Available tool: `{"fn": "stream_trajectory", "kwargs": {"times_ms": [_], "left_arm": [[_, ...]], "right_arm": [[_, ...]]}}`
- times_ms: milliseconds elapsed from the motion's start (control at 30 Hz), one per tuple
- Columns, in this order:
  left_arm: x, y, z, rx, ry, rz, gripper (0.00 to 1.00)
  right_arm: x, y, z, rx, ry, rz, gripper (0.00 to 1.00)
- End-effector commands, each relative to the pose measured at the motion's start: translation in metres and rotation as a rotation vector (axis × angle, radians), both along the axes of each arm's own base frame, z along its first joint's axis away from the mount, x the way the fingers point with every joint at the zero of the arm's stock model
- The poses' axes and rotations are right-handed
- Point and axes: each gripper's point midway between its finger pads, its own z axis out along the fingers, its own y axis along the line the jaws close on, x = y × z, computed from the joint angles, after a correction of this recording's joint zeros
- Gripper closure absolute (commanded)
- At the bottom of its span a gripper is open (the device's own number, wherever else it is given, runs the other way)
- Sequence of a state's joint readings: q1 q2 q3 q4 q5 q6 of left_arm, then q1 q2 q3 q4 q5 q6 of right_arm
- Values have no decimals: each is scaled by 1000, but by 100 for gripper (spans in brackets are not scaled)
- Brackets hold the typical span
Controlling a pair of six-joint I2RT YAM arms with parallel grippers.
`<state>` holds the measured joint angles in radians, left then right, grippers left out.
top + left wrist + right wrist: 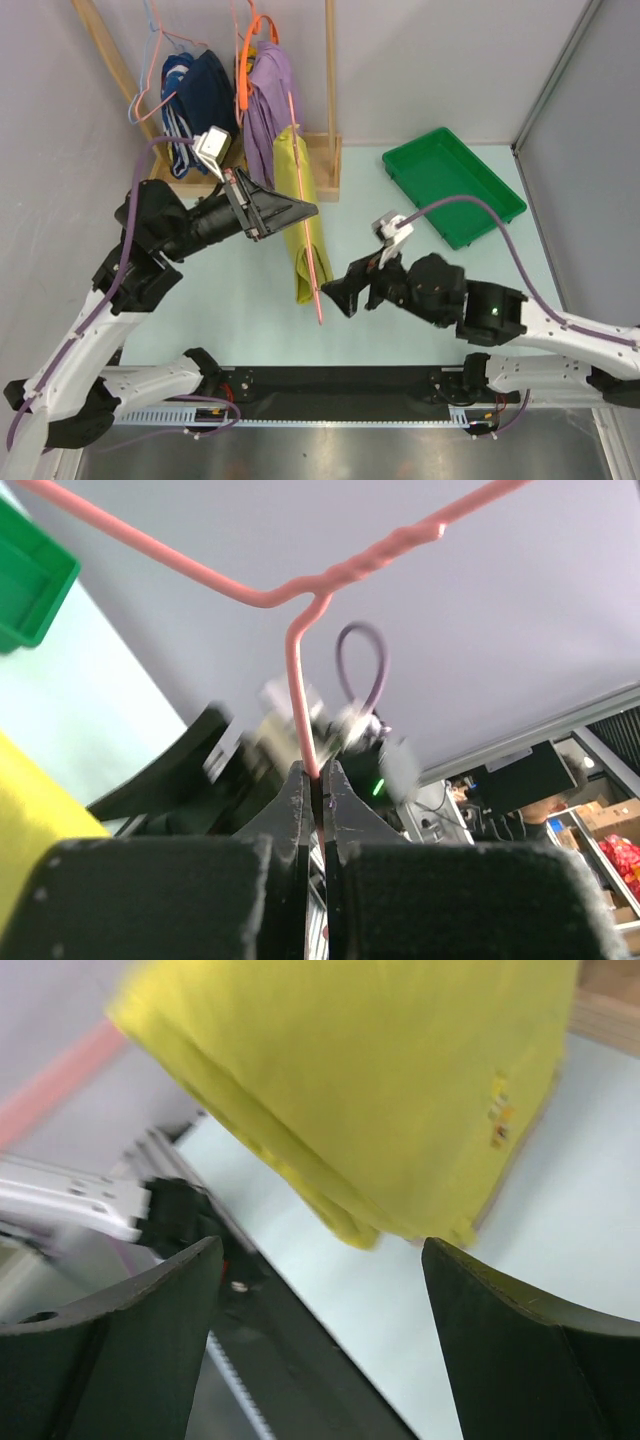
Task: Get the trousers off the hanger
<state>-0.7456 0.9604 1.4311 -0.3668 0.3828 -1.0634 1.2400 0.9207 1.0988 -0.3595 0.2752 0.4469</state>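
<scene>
The trousers hang draped over the hanger, in the air above the middle of the tabletop, toward its far edge. The left jaws are clenched on the hanger's thin body wire; the right jaws stand released, spread just beside the cloth's lower end. Risk: a tug could twist the wire in that narrow grip, or the right jaws could pinch wire with cloth and drag the hanger along.

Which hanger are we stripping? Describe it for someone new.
Find the wooden rack at the back left. Just in front, the left end effector grips a thin pale-pink wire hanger draped with mustard-yellow trousers. Unlike the thick orange hanger behind, it is arm-held.
</scene>
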Motion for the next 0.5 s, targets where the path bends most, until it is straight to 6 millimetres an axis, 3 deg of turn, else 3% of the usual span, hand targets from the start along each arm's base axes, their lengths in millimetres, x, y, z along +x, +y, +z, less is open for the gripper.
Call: {"fn": "stream_trajectory", "kwargs": {"times_ms": [0,200,233,467], "left_arm": [[-23,27,86,-176,-268,34,100],[-27,30,89,-177,-271,31,100],[-28,30,90,-178,-272,27,100],[-33,32,93,-183,-286,12,100]], "right_arm": [[17,-6,-9,-147,-226,-180,14],[0,23,6,-105,-371,-198,27],[1,24,18,-69,-397,-227,29],[-9,28,43,-11,-498,-287,35]]}}
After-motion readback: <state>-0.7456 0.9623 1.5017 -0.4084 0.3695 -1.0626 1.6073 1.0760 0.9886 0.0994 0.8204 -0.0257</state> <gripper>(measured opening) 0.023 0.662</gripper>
